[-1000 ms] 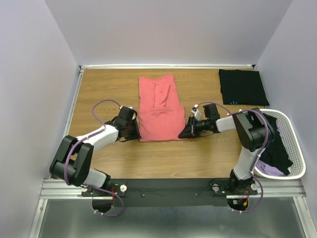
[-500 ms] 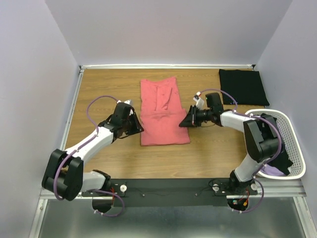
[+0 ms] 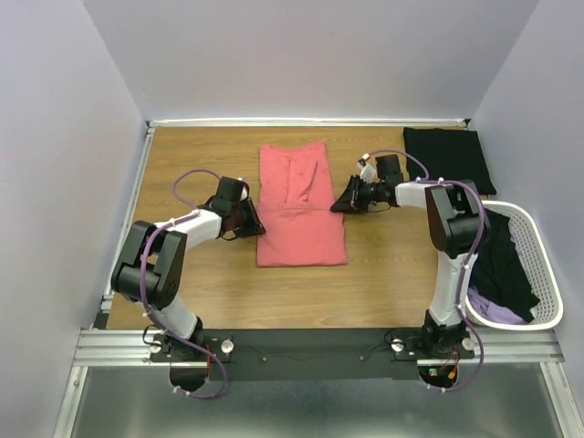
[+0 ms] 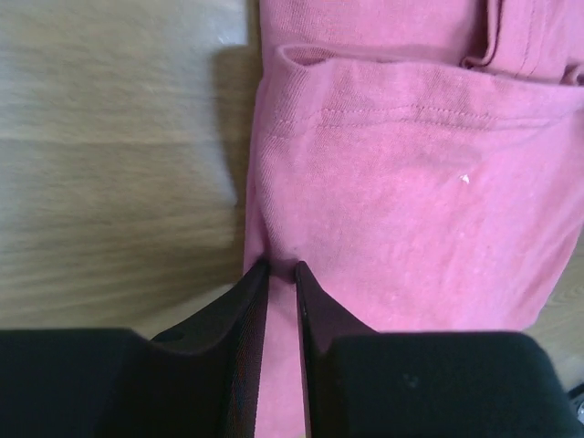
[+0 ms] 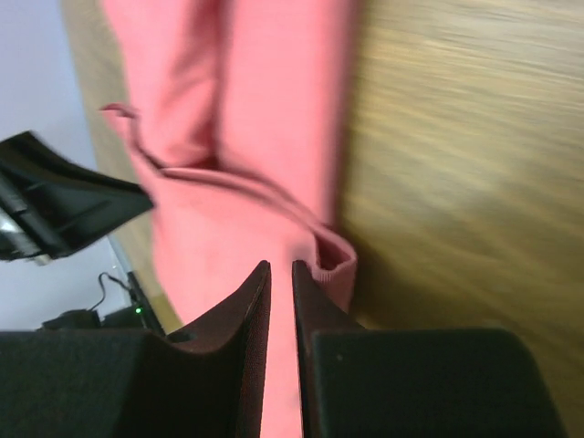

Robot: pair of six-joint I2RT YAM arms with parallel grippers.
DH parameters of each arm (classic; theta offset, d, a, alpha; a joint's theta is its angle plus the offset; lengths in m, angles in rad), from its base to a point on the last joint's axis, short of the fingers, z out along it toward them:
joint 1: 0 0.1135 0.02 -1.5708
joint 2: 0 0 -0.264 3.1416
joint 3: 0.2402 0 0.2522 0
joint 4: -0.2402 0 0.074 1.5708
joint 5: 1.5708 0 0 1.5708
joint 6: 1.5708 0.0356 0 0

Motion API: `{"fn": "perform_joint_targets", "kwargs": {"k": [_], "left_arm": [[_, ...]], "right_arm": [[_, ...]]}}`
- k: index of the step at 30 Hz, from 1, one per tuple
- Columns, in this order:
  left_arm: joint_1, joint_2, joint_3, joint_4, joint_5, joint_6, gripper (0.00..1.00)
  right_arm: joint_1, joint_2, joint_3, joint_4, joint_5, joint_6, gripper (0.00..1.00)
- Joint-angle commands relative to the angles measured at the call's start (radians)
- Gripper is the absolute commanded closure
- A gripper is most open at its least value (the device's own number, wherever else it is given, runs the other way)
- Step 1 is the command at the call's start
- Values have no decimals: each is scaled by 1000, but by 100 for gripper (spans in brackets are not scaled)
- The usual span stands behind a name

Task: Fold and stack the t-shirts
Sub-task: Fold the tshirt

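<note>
The coral-pink t-shirt (image 3: 299,233) lies partly folded lengthwise at the table's middle. My left gripper (image 3: 256,224) is shut at its left edge, with pink cloth against the fingers in the left wrist view (image 4: 281,267). My right gripper (image 3: 337,205) is shut at its right edge, where a rolled hem sits at the fingertips in the right wrist view (image 5: 281,265). A folded black t-shirt (image 3: 447,160) lies flat at the far right. Black and lilac t-shirts (image 3: 505,274) are heaped in the basket.
The white slatted plastic basket (image 3: 546,274) stands at the right edge beside the right arm. Grey walls close in the table on the left, back and right. Bare wood (image 3: 192,155) shows left of the pink shirt and along the near side.
Both grippers have moved away from the arm bases toward the far side, the right one farther, passing along the pink shirt's side edges. The black shirt and basket have not moved.
</note>
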Motion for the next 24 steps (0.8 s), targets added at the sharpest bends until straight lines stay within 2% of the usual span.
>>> {"fn": "perform_joint_targets", "kwargs": {"k": [1, 8, 13, 15, 17, 19, 20, 22, 23, 24], "left_arm": [[33, 12, -19, 10, 21, 38, 73], [41, -88, -39, -48, -2, 44, 71], [35, -241, -31, -143, -90, 47, 54], [28, -324, -33, -196, -163, 54, 43], [18, -375, -39, -233, -205, 58, 34], [2, -447, -56, -287, -274, 51, 29], [-17, -488, -74, -315, -301, 42, 26], [-44, -522, -91, -345, -325, 30, 24], [-71, -550, -100, -358, -338, 27, 20], [-83, -561, -114, -369, -345, 24, 15]], "right_arm": [[-28, 49, 23, -17, 37, -41, 78], [-42, 2, -15, -22, 47, -73, 78], [-41, -162, -86, -74, 73, -88, 77], [-35, -222, -120, -94, 87, -94, 74], [-26, -315, -178, -135, 133, -107, 68], [-7, -375, -215, -202, 181, -120, 58], [10, -439, -248, -230, 245, -130, 51], [36, -501, -276, -317, 331, -131, 44], [56, -553, -297, -348, 436, -131, 36], [103, -578, -304, -382, 493, -130, 33]]}}
